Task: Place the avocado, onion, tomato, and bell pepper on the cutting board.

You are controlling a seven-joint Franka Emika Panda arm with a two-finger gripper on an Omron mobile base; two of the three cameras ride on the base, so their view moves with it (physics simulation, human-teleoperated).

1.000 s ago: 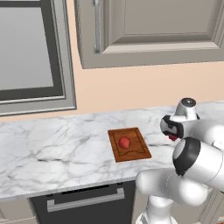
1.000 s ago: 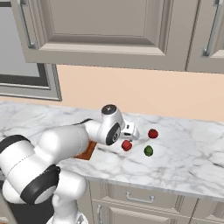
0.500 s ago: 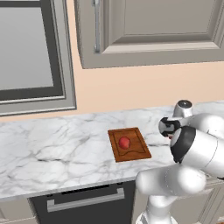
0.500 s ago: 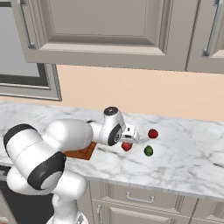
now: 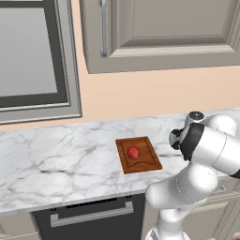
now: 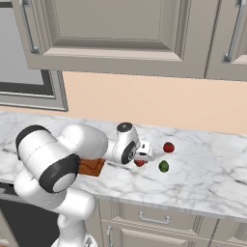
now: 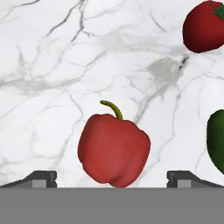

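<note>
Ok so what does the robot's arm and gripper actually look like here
The arm is glossy white, built of thick rounded segments with dark grey to black bands at the joints. A small round grey cap sits on top of the wrist. The gripper is a compact white block; its two finger tips are small, dark and squared off. No cables are visible.

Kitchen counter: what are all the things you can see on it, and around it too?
cutting board: one, reddish-brown, on the marble counter
onion: one, red, on the cutting board
bell pepper: one, red with a green stem, on the counter between the fingertips
tomato: one, red, on the counter beyond the pepper
avocado: one, green, on the counter beside the pepper
cabinets: grey, above the counter
drawers: grey, below the counter
end effector: one, open, just above the bell pepper
</note>
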